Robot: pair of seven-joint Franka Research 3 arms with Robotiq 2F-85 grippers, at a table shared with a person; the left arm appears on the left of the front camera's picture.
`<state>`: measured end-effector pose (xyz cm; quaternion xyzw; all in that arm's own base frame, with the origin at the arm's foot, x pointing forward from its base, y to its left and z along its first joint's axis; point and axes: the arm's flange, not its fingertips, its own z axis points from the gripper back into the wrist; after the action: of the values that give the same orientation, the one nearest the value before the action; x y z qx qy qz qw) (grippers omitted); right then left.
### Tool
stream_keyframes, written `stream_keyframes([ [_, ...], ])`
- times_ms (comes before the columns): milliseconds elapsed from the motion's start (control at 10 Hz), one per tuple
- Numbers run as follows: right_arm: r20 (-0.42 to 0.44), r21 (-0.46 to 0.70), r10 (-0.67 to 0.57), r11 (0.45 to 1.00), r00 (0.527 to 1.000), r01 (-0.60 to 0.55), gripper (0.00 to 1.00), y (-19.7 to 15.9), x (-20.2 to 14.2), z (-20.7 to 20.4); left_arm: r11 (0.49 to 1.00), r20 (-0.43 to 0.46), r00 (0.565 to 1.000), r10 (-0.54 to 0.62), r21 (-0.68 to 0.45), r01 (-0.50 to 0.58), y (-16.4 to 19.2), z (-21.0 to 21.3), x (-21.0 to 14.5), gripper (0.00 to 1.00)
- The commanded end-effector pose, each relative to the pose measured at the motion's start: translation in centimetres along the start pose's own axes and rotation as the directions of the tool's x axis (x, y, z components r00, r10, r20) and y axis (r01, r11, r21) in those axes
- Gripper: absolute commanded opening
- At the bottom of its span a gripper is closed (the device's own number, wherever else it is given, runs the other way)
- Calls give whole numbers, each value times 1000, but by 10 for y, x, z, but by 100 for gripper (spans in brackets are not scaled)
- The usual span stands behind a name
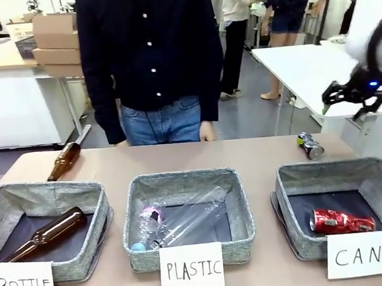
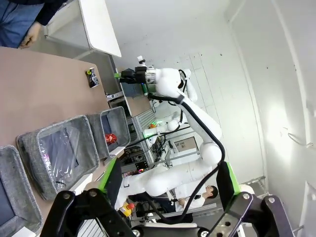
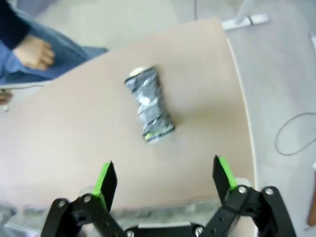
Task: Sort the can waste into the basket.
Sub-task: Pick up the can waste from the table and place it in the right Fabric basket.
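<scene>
- Right gripper (image 1: 351, 97), fingers spread, hangs upper right, near the dark can (image 1: 310, 145)
- Red can (image 1: 342, 221) lies inside the CAN basket (image 1: 327, 167), lower right
- Left gripper (image 2: 168, 178) spread, empty

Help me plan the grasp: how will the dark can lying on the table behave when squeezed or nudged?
The dark can looks dented, so it is probably empty, light, and likely to crumple further under a firm squeeze. It lies on its side, so a nudge across its length may roll it, though the dents should damp that.
</scene>
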<state>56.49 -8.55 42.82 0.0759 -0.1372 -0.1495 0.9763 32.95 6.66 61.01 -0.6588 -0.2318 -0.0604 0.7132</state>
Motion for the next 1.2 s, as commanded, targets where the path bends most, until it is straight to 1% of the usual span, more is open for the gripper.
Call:
stream_keyframes([
  [0, -39, -60, 29, 998, 999, -31, 100, 6, 25, -16, 1000, 5, 1000, 2, -20, -2, -4, -1, -1, 100],
  [200, -112, -43, 76, 996, 991, -81, 100, 7, 27, -47, 1000, 5, 1000, 2, -20, -2, -4, -1, -1, 100],
  [300, -126, -41, 98, 994, 987, -104, 100, 10, 26, -58, 1000, 5, 1000, 2, -20, -2, -4, -1, -1, 100],
  [400, -162, 2, 146, 989, 976, -147, 100, 15, 25, -66, 1000, 5, 1000, 2, -20, -2, -4, -1, -1, 100],
  [600, -212, 27, 220, 975, 952, -219, 100, 22, 24, -84, 1000, 5, 1000, 2, -20, -2, -4, -1, -1, 100],
  [700, -232, 102, 278, 960, 932, -261, 100, 28, 25, -92, 1000, 5, 1000, 2, -20, -2, -4, -1, -1, 100],
  [800, -217, 94, 304, 952, 928, -290, 100, 33, 27, -102, 1000, 5, 1000, 2, -20, -2, -4, -1, -1, 100],
  [900, -216, 78, 301, 954, 929, -291, 100, 35, 30, -110, 1000, 5, 1000, 2, -20, -2, -4, -1, -1, 100],
  [1100, -173, 29, 295, 955, 940, -295, 100, 37, 36, -123, 1000, 5, 1000, 2, -20, -2, -4, -1, -1, 100],
])
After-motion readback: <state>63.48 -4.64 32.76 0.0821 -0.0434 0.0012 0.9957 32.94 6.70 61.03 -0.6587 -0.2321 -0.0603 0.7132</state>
